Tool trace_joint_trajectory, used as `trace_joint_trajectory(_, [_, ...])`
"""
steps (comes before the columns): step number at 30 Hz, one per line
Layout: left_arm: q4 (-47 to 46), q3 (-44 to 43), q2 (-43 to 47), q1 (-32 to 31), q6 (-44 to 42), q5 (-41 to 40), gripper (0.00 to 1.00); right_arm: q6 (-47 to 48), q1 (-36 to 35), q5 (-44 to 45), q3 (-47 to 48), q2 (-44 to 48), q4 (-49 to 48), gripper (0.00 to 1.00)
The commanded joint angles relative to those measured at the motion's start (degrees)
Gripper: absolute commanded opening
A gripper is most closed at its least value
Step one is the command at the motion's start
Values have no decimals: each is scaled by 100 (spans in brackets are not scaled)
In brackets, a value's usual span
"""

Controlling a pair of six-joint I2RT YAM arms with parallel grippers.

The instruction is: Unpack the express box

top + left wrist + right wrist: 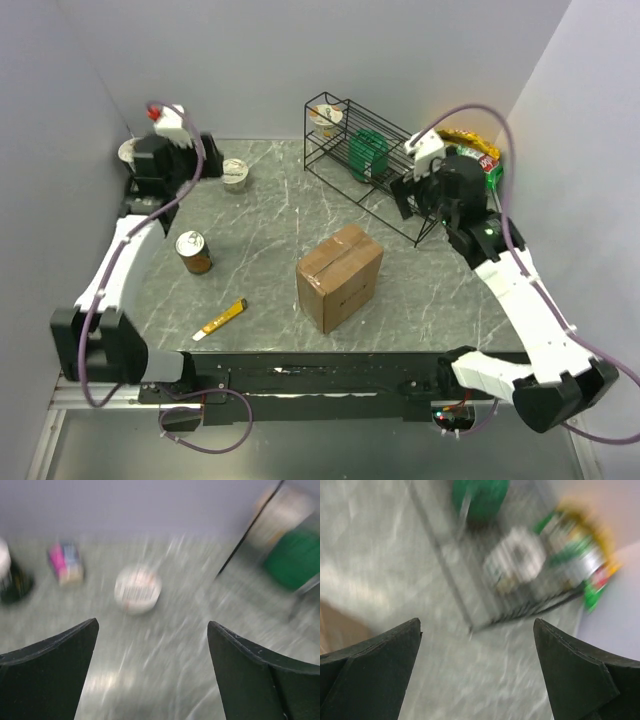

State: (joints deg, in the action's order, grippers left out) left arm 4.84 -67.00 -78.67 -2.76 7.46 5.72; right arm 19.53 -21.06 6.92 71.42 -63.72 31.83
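The express box (340,277), a brown taped cardboard carton, stands shut on the marble table (270,230), right of the middle. A brown corner of the express box (335,627) shows at the left edge of the right wrist view. My left gripper (205,160) hovers at the far left, well away from the box, and it (152,624) is open with nothing between its fingers. My right gripper (412,205) hangs beside the wire rack, behind and right of the box, and it (477,622) is also open and empty. Both wrist views are blurred.
A yellow utility knife (222,318) lies near the front left, with a can (193,252) behind it. A white cup (235,172) (137,589) stands ahead of the left gripper. The black wire rack (365,160) (470,580) holds a green item (368,155). A snack bag (475,150) lies behind it.
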Motion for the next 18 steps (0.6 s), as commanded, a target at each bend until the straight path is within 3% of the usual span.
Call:
trace_joint_trajectory(1, [-617,-840,818,-136,484,851,96,59,-197,331,558,307,-195,100])
trace_joint_trajectory(4, [-502,-972,976,-312,502,1282,97,218,-223,-329,654,404,-2,100])
trace_joint_trajectory(7, [-221,-1121,1091,-505,344,1563,96,691,-232,-1742,759,536,515,100])
trace_joint_trajectory(8, [-116,-1183,1117,-575,56,1721,96,1206,-232,-2695,786,606,682,100])
trace_joint_trajectory(11, [630,-1368,1231,-734,-908,2300,96,1623,-503,-3152,777,616,1069,100])
trace_joint_trajectory(12, [1293,-1403,1293,-743,-1148,2859,97,1737,-600,-3301,908,563,1262,100])
trace_joint_trajectory(14, [1973,-1456,1311,-917,-1588,3084,96,2149,-645,-3547,1014,475,1798,100])
trace_joint_trajectory(17, [2617,-1053,1372,-1076,-1354,3540,97,2825,-654,-3882,717,773,2081,100])
trace_joint_trajectory(18, [2470,-408,1555,-1303,-1214,3446,96,3194,-654,-3943,115,1244,2099,100])
